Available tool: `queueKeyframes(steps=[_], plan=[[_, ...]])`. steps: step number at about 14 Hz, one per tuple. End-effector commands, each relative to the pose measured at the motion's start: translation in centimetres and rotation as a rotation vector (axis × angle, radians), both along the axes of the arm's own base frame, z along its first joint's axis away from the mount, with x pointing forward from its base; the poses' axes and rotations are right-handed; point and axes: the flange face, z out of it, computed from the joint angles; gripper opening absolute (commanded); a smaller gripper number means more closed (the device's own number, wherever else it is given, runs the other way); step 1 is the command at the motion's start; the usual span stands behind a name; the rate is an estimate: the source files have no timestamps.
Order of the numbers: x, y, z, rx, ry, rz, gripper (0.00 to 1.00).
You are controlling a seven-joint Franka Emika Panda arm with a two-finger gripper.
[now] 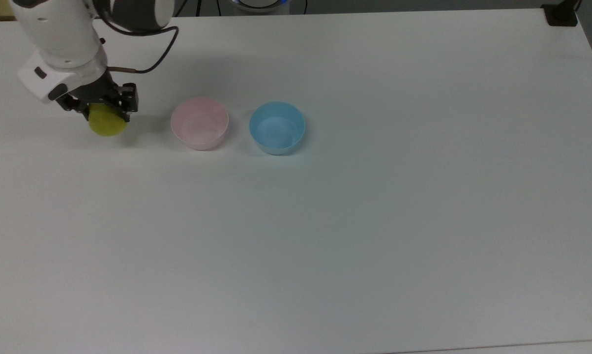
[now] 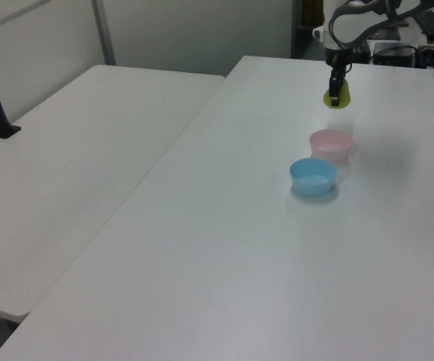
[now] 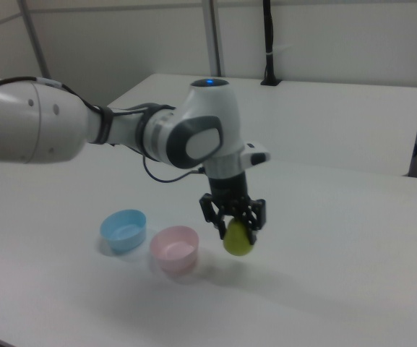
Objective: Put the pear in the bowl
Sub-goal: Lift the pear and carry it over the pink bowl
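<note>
Right view: the pear (image 3: pixel 238 239) hangs clear of the surface (image 3: pixel 324 275), clamped in my jaws, which grip its upper part. The bowl (image 3: pixel 175 248), pale pink, stands near the surface's rear-left corner in the top view, toward the top view's right of the pear (image 1: pixel 107 123). A blue bowl (image 1: pixel 277 127) stands just beyond.

No readable text, labels, brands, numbers or signs anywhere. Checked arm (image 3: pixel 194 141), both bowls and table (image 1: pixel 355 221): all plain, no markings legible.
</note>
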Motion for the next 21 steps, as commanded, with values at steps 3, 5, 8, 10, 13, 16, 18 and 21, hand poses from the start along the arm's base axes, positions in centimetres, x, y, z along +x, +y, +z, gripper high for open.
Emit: queueKeyframes(steps=[3,5,8,10,13,16,18,21], plan=[[-3.2,8.4,2.1,-0.022,0.020,-0.065,0.43],[-3.7,11.2,1.9,-0.021,0.021,-0.097,0.43],[-3.6,15.3,0.5,-0.021,0.036,-0.082,0.43],[-3.4,17.1,-0.5,-0.021,0.047,-0.056,0.43],[-2.5,17.9,-1.5,-0.016,0.010,-0.040,0.43],[-2.1,17.5,-2.0,-0.016,-0.004,-0.027,0.43],[-1.9,17.3,-2.9,-0.016,0.009,-0.008,0.43],[-1.6,17.4,-3.6,-0.017,0.001,-0.001,0.44]])
